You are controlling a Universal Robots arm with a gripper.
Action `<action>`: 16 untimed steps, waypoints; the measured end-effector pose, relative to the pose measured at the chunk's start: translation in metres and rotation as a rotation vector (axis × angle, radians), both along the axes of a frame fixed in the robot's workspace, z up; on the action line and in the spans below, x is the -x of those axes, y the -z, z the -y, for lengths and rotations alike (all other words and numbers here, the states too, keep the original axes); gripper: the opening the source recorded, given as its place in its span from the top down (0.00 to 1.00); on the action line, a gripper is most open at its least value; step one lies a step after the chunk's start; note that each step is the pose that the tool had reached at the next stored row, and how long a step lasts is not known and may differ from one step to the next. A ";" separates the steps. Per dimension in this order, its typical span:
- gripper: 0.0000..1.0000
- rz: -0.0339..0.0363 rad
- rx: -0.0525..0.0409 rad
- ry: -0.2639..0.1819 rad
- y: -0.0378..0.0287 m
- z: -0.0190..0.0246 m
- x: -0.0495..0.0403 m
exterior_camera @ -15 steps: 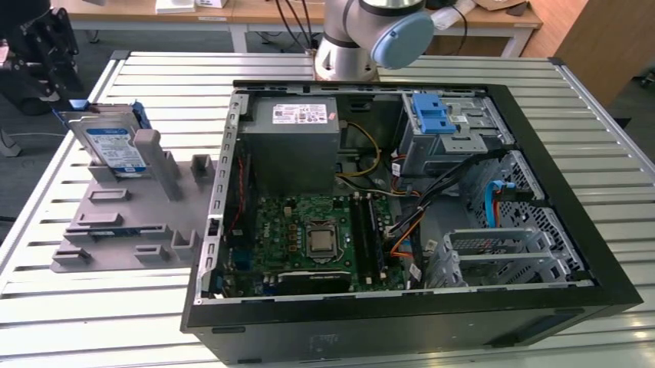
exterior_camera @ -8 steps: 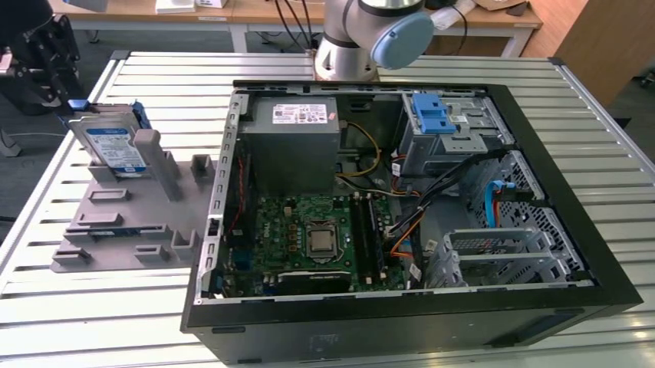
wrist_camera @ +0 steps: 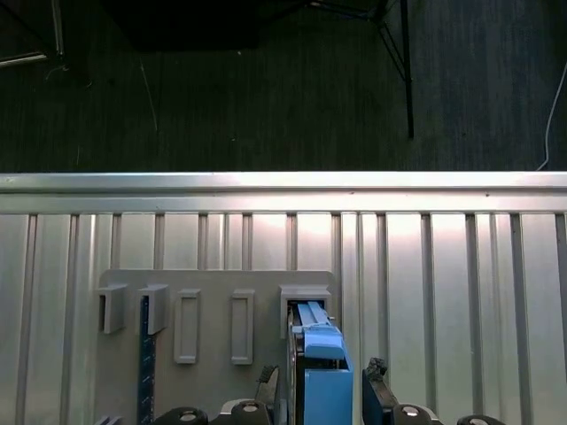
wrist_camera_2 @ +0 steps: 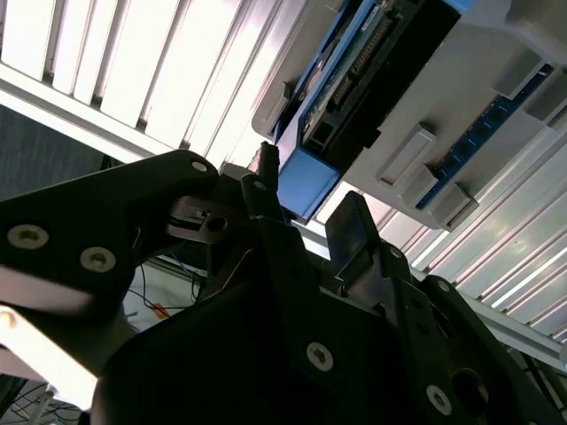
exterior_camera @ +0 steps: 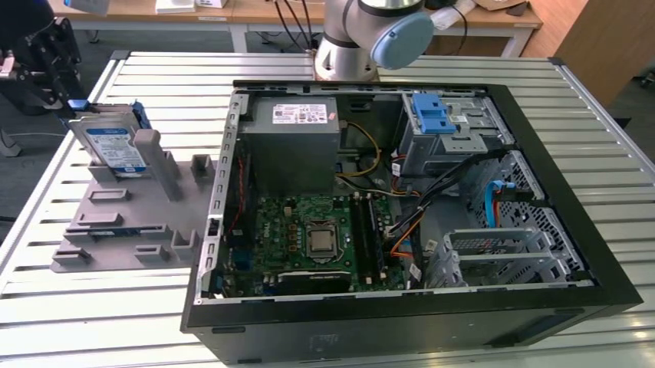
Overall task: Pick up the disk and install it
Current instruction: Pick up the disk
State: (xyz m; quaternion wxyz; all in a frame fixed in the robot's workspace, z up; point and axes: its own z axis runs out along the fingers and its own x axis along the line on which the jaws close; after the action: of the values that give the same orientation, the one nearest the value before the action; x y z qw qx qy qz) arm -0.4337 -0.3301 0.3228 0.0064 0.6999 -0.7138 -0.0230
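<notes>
Slatted aluminium table (exterior_camera: 103, 322) carrying an open computer case (exterior_camera: 409, 326) and, beside it, a grey slotted holder (exterior_camera: 123, 222) with bare tabletop around it. The disk (exterior_camera: 115, 146) stands on edge in the holder, just ahead of the gripper (wrist_camera: 321, 382), with its broad faces turned toward the fingers (wrist_camera: 376, 379). The gripper is spread and grasps nothing. Its fingers straddle the blue carrier frame (wrist_camera_2: 306, 181) with a gap on either side.

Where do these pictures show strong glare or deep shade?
Second wrist view: the table glares nearly white, the gripper is a dark shape. First wrist view: a bright band on the table's edge, dim floor beyond. Exterior view: the computer case is shaded inside.
</notes>
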 end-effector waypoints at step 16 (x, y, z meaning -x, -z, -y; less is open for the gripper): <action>0.51 0.0001 0.0000 0.000 0.0029 -0.0001 0.0000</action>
State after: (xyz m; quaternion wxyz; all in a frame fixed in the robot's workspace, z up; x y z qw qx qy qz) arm -0.4337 -0.3301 0.3199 0.0064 0.6999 -0.7138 -0.0230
